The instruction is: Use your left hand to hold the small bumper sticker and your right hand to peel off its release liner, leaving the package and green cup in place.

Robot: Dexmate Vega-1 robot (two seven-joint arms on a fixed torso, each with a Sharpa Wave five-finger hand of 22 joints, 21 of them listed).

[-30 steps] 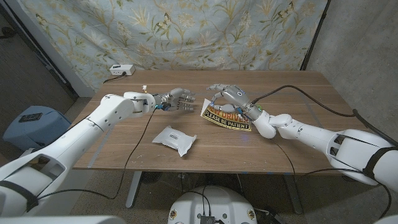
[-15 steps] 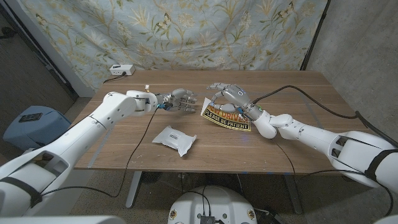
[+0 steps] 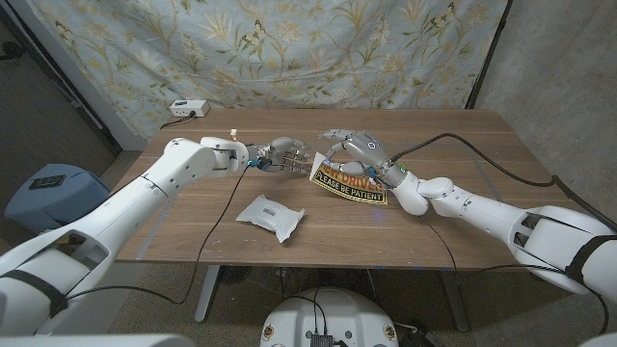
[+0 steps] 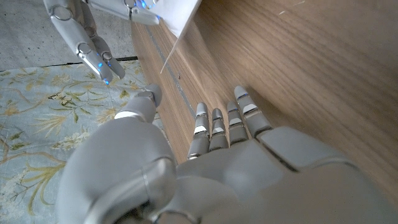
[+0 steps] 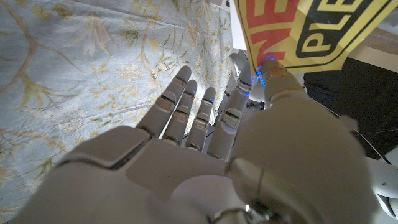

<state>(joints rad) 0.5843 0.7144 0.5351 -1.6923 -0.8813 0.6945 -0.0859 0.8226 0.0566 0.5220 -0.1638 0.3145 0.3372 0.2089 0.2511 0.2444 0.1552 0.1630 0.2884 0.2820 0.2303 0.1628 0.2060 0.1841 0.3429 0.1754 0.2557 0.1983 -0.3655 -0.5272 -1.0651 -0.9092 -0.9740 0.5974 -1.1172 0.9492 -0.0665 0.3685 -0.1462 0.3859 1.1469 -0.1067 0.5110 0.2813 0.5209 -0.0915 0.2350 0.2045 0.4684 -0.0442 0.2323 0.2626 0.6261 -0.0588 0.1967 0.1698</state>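
Handover looks like the step in hand: the right hand [image 3: 355, 146] has the bumper sticker [image 3: 351, 183] lifted by its upper edge, thumb against the printed face in the right wrist view while the other fingers reach past it, so that hand grips the sheet. The left hand [image 3: 283, 156] stands just beside the sticker's corner, apart from it, fingers fairly straight and held together with nothing in them, as the left wrist view shows above the wooden table [image 3: 453, 222]. To do this well, I judge the left hand should close on the near corner of the yellow-and-black sheet with thumb on one face and fingers on the other, taking a firm pinch before the right hand eases off to hunt for the liner's edge; a loose pinch would let the thin sheet swing or fold. The sticker hangs tilted, its lower edge clear of the tabletop, between the two hands. The white package [image 3: 271, 215] lies nearer the robot, well apart from both hands and best left untouched.
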